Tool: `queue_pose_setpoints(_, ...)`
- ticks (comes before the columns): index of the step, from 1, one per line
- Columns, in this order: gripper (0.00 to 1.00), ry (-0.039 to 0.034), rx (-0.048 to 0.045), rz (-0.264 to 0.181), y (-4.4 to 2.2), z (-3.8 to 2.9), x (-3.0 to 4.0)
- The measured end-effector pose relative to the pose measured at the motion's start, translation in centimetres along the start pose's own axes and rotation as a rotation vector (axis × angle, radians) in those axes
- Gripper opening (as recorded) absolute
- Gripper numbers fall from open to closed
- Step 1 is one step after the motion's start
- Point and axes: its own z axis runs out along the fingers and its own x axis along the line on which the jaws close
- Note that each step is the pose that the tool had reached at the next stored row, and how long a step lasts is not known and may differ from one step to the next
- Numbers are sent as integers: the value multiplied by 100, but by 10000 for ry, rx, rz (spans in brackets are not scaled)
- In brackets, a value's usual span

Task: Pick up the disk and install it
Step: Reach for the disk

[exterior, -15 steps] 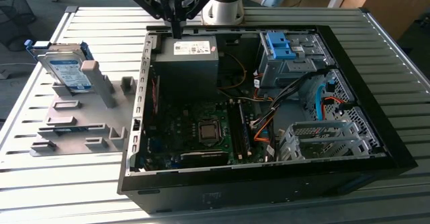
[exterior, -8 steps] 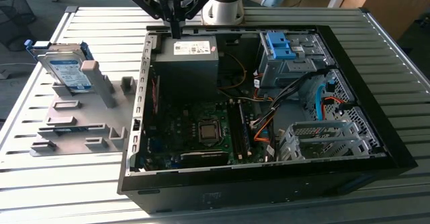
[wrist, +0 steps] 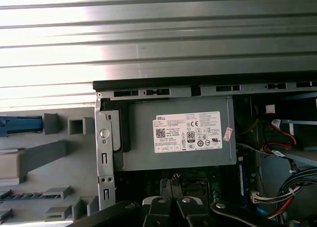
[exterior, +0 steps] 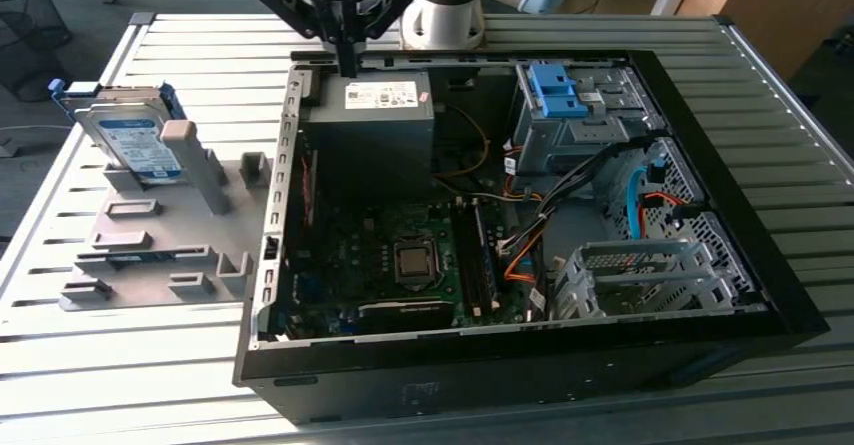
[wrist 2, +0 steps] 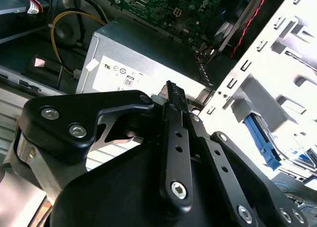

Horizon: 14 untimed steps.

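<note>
The disk (exterior: 128, 143), a silver drive with a white-and-blue label and blue rails, leans upright in the grey fixture (exterior: 147, 235) on the exterior view's left, outside the computer case. My gripper (exterior: 350, 63) hangs well to its right, over the case's back edge, just above the grey power supply box (exterior: 371, 125). Its black fingers (wrist 2: 171, 96) are pressed together with nothing between them. In the first wrist view the gripper (wrist: 171, 207) sits over the power supply's white sticker (wrist: 188, 132).
The open black computer case (exterior: 747, 265) lies on the slatted metal table (exterior: 134, 375). Inside are the motherboard (exterior: 400, 260), loose cables (exterior: 534, 225), a bright blue bracket (exterior: 558, 90) in a bay at the back right, and a perforated metal cage (exterior: 641, 275).
</note>
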Motion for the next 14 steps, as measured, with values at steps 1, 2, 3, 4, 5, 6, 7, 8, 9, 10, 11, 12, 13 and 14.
queue_pose_setpoints(1,11,0,0,0,0,0,2)
queue_pose_setpoints(2,11,0,0,0,-1,0,4)
queue_pose_setpoints(3,11,0,0,0,-1,1,7)
queue_pose_setpoints(4,11,0,0,0,-1,1,9)
queue_pose_setpoints(5,11,-1,0,0,-1,1,11)
queue_pose_setpoints(6,11,0,0,0,-1,1,14)
queue_pose_setpoints(7,11,-1,-1,0,-1,2,16)
queue_pose_setpoints(8,11,0,0,0,-2,2,19)
queue_pose_setpoints(9,11,0,0,0,-2,2,22)
queue_pose_setpoints(10,11,0,0,0,-2,2,25)
queue_pose_setpoints(11,11,0,0,1,-2,2,28)
queue_pose_setpoints(12,11,0,0,0,-2,3,30)
queue_pose_setpoints(13,11,0,0,0,-3,3,33)
queue_pose_setpoints(14,11,0,0,0,-3,3,35)
